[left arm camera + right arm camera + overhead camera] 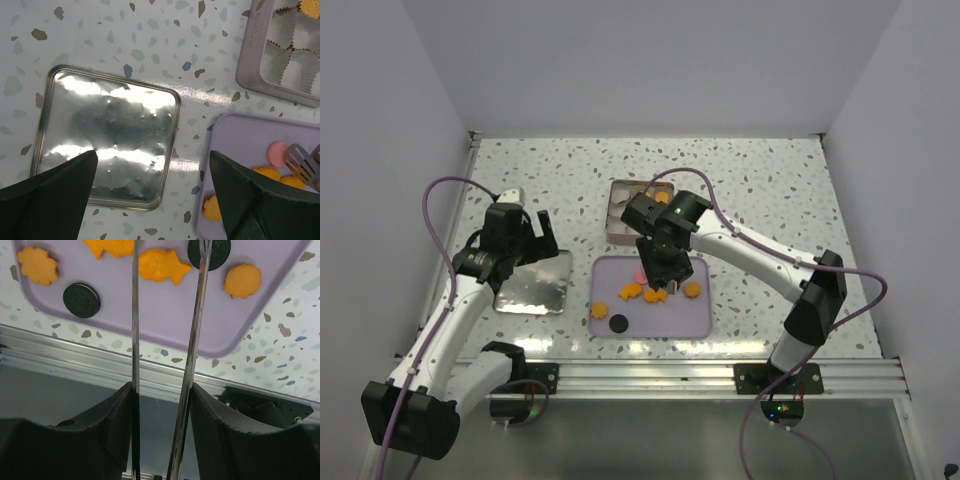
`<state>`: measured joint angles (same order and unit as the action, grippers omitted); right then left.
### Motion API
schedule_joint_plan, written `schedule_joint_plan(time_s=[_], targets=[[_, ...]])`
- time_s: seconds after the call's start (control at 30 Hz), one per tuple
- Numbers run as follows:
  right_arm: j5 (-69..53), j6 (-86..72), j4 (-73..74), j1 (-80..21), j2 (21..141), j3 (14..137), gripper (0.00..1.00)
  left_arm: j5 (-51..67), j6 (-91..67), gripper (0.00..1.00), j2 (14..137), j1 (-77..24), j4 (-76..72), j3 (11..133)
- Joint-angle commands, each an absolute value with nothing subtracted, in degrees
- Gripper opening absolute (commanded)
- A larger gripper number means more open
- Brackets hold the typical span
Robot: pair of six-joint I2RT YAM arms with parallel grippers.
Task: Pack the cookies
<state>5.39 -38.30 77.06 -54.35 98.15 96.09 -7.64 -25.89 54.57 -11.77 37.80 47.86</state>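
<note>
Several cookies lie on the lavender tray (680,322): orange ones (628,292), a pink round (640,272) and a black round (618,323). My right gripper (660,262) hangs over the tray, shut on metal tongs (135,315). The two blades of the tongs reach down to either side of an orange fish cookie (162,265), beside a black cookie (215,252). Another black cookie (81,300) and orange pieces (242,281) lie apart from the blades. An orange cookie (660,197) sits in the tin (617,208). My left gripper (535,235) is open over the lid, holding nothing.
The shiny square lid (105,135) lies flat left of the tray (240,135). The tin's rim (250,60) and its white paper cups (295,60) are behind the tray. An aluminium rail (100,347) runs along the table's near edge.
</note>
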Motion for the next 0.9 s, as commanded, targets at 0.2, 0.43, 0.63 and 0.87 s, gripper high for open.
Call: schedule_joint_plan(time_s=[0.2, 0.43, 0.63, 0.87], targets=[[4.66, -42.01, 75.59, -55.99, 96.94, 95.89, 0.49, -6.68, -24.79, 1.0, 52.65, -11.78, 35.24, 47.29], [4.13, -42.1, 76.2, -57.04, 98.52, 98.79, 0.49, -6.85, -24.79, 1.0, 52.38, -11.69, 35.16, 47.29], [4.22, -41.84, 76.64, -58.45, 101.16, 100.11, 0.49, -7.12, -24.96, 1.0, 52.12, -11.69, 35.24, 47.28], [5.62, -41.05, 78.48, -58.71, 103.53, 101.51, 0.49, -7.38, -24.96, 1.0, 51.68, -11.78, 35.33, 47.2]])
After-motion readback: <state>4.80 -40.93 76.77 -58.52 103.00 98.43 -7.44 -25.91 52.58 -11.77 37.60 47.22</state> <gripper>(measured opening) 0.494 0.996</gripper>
